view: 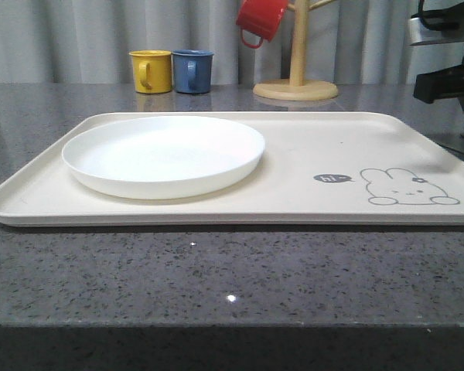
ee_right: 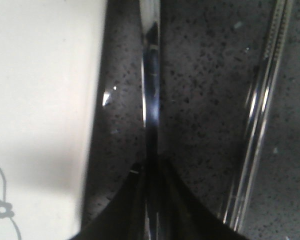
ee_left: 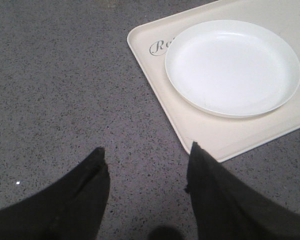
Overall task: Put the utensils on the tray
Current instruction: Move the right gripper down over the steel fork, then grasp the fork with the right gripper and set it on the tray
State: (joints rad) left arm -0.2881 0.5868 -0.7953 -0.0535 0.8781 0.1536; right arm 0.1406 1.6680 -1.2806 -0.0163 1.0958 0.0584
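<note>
On the speckled grey countertop (view: 232,270) lies the cream tray (view: 309,147), with a round white plate (view: 164,154) on its left half and a grey rabbit drawing (view: 406,188) at its near right corner. Behind the tray stand a yellow mug (view: 151,71) and a blue mug (view: 192,71) side by side, and to their right a wooden mug stand (view: 297,77) with a red mug (view: 261,19) hanging from it.

From the left wrist, the left gripper (ee_left: 145,180) hovers over bare countertop just beside the tray's corner, its two dark fingers (ee_left: 80,195) spread wide with nothing between them.

From the right wrist, the right gripper (ee_right: 152,200) has its fingers pressed together around a slim shiny utensil handle (ee_right: 151,90); which utensil it is cannot be told. This handle lies on the countertop just beside the tray's rim (ee_right: 97,75). Another long metal utensil (ee_right: 257,120), possibly the chopsticks, lies close by on the counter, further from the tray.
</note>
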